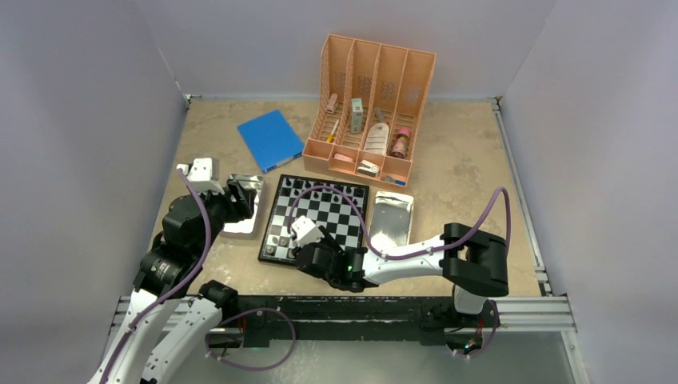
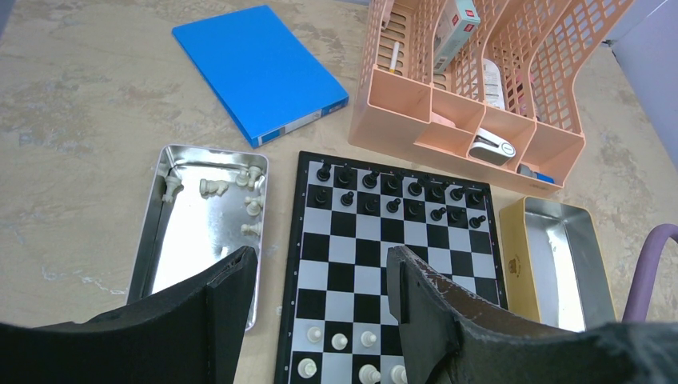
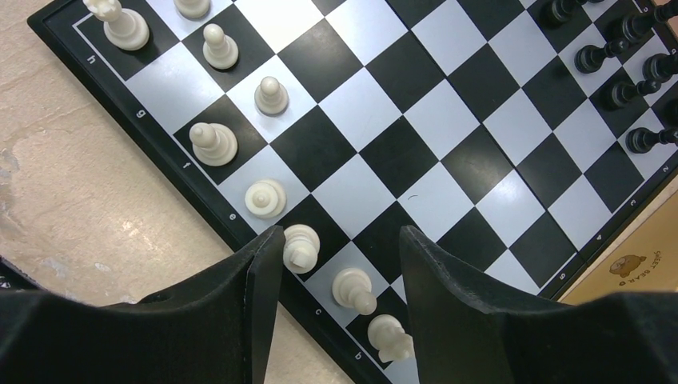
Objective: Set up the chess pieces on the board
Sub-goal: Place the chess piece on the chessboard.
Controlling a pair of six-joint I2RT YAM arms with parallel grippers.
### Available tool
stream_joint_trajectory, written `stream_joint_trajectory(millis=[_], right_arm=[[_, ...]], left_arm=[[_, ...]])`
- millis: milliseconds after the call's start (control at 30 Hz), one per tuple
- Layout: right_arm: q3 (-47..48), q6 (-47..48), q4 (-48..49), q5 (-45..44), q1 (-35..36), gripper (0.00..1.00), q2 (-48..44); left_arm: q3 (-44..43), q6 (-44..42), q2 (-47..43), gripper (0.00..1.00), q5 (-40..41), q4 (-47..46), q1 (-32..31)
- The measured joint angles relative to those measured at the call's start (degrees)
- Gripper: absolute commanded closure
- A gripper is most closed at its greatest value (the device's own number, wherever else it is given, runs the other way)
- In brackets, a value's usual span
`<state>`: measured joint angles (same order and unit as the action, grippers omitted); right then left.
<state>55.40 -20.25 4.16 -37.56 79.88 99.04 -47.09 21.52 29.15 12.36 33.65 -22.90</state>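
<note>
The chessboard (image 1: 336, 212) lies mid-table. Black pieces (image 2: 392, 196) fill its two far rows. Several white pieces (image 2: 340, 342) stand on its near rows. More white pieces (image 2: 212, 188) lie in the left metal tray (image 2: 184, 240). My left gripper (image 2: 320, 272) is open and empty, raised between that tray and the board; in the top view it (image 1: 242, 198) hangs over the tray. My right gripper (image 3: 340, 240) is open, low over the board's near edge (image 1: 297, 246). A white piece (image 3: 301, 246) stands beside its left finger and two others (image 3: 352, 288) between the fingers, none held.
A blue book (image 1: 269, 138) lies at the back left. A peach organizer (image 1: 372, 104) with bottles stands behind the board. A second metal tray (image 1: 392, 218) lies right of the board, with no pieces showing in it. Grey walls enclose three sides.
</note>
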Motion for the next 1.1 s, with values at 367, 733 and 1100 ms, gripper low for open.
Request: stream_joint_trajectory(millis=[367,733,1100], right_arm=[[0.0,0.17,-0.02,0.02,0.0,0.4,0.68],[0.09,0.37,-0.46,0.17,0.0,0.4,2.27],[0.11,0.85,-0.52,2.23,0.0,0.37,0.2]], left_arm=[[0.0,-0.02,0.0,0.39,0.0,0.0,0.0],[0.0,-0.02,0.0,0.39,0.0,0.0,0.0],[0.0,0.0,0.11,0.4,0.0,0.0,0.0]])
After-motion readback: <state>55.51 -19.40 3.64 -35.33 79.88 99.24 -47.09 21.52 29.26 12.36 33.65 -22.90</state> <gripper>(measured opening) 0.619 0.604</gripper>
